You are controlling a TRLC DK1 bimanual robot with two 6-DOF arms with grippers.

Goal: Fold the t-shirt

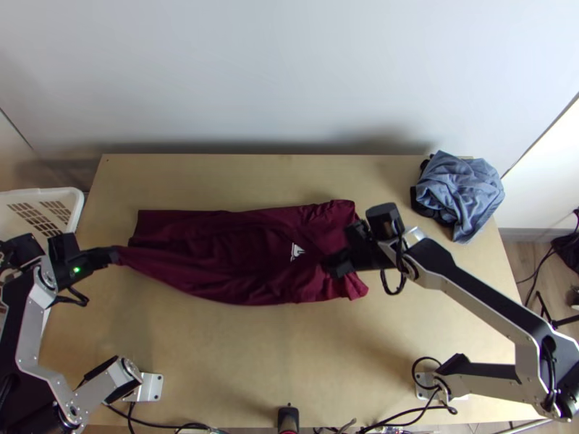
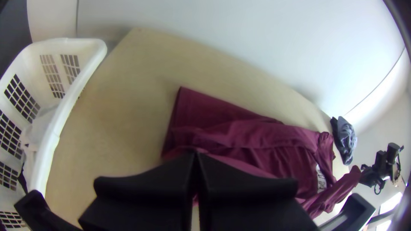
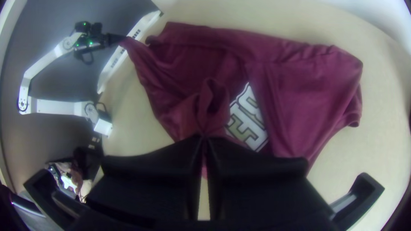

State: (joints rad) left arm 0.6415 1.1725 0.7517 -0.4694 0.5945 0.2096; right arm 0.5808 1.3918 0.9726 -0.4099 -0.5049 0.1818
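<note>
White basket, bunched blue cloth.

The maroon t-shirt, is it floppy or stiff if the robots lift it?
Probably floppy: the t-shirt wrinkles and sags away from the left gripper. It looks fairly light, since its cloth seems thin and bunches into a small peak at the right gripper. It likely won't roll, lying mostly flat.

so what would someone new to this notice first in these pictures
The dark red t-shirt would probably catch the eye first, lying rumpled across the middle of the table, one corner drawn out to a point in the left hand. Next might come the right hand, pinching the cloth near the white print, then the bunched blue-grey cloth at the table's far right corner.
</note>
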